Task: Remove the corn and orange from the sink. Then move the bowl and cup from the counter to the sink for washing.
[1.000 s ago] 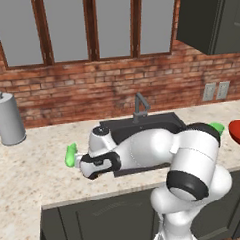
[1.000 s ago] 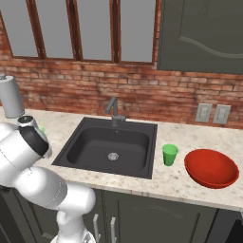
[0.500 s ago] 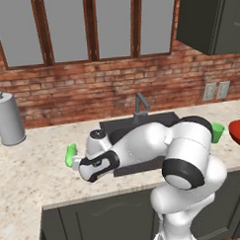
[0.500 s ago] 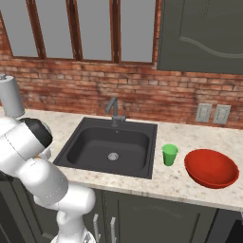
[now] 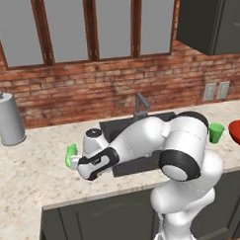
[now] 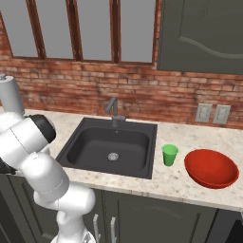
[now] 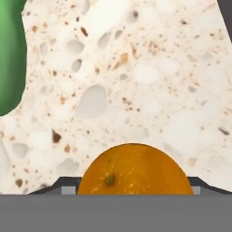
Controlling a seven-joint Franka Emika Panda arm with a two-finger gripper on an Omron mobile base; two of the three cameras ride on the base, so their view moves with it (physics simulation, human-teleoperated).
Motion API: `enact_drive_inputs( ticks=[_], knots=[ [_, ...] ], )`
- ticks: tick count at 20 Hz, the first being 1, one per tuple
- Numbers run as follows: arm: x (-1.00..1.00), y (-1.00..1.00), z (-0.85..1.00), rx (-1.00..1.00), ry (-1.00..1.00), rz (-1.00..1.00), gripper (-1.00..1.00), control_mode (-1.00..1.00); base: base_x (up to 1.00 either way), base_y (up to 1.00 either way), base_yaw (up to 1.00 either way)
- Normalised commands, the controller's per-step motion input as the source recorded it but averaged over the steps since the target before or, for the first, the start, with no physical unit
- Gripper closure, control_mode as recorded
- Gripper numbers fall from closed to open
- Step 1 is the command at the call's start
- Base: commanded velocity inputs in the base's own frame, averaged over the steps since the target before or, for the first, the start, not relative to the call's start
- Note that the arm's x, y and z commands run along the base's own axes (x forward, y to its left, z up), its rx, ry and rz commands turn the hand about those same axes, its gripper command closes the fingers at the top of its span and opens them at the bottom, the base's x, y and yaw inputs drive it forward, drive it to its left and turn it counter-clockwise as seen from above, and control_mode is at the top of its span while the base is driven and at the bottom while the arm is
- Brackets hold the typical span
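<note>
Now, orange: sits low between the tool's tips in the hand view, orange (image 7: 135,168), over speckled worktop (image 7: 149,81) and not over the basin.
Tool: the tool (image 5: 77,166) hangs over the worktop to the left of the sink (image 6: 109,147); its jaws stand wide around the fruit, and whether they press on it or have let go cannot be told.
Corn: the corn (image 5: 70,155) lies on the worktop left of the sink, just beside the tool; in the hand view it edges the frame.
Sink: basin looks free of produce, drain bare.
Cup: the cup (image 6: 169,154) stands upright on the worktop just right of the sink.
Bowl: the bowl (image 6: 211,167) rests right of the sink, beyond the cup.
Risk, roll: a round fruit let go on flat stone may wander, back toward the sink rim or off the front edge.
Risk, nudge: with the corn so close, a sideways pull-out could knock it along the worktop.
Risk, drag: lifting before the jaws clear the fruit could carry it along.
Likely need: a straight, clean lift away.
</note>
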Motion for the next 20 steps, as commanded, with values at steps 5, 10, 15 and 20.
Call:
enact_drive_inputs(
  ticks=[5,10,15,20],
  knots=[
    [0.00,0.18,-0.11,0.00,0.00,0.00,1.00,-1.00,0.00,0.00,0.00],
    [0.00,0.19,-0.08,0.00,0.00,0.00,1.00,-1.00,0.00,0.00,0.00],
    [-0.01,0.14,-0.17,0.00,0.00,0.00,-1.00,-1.00,0.00,0.00,0.00],
    [-0.10,0.00,-0.23,-0.02,0.09,-0.01,-1.00,-1.00,0.00,0.00,0.00]
  ],
)
